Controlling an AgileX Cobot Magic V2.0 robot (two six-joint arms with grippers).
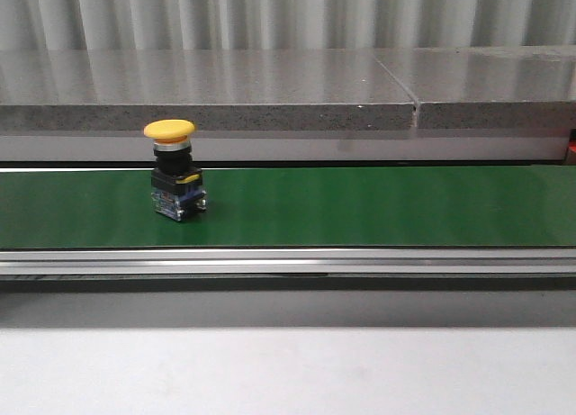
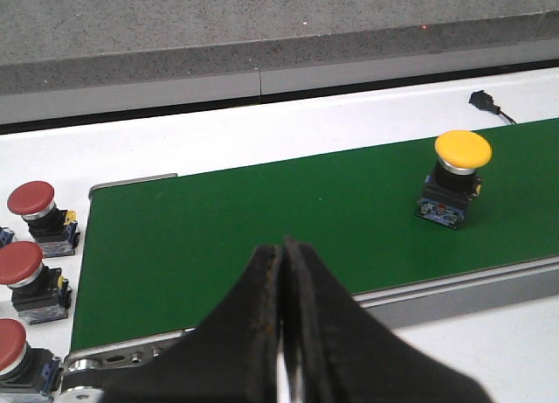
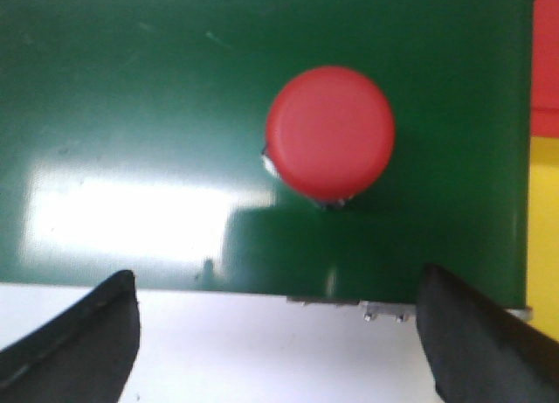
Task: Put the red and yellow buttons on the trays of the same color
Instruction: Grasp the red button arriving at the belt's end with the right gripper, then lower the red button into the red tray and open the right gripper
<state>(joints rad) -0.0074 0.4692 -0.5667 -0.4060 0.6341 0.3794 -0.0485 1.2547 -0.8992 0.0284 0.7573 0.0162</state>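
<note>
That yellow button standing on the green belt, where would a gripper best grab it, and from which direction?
Probably from above, closing on the black body just under the cap. The yellow button stands upright on the green belt, and its wide mushroom cap overhangs a narrower neck and a boxy base, so the fingers would get flat sides to squeeze and the cap would stop it slipping down. The left gripper is shut now and would have to open first.

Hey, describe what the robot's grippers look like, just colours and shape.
Only the fingers show, in the wrist views. The left gripper has black, wedge-shaped fingers tapering to thin tips, with brownish wear along their inner edges. The right gripper has matching black fingers with rounded ends. No cables or markings are visible.
</note>
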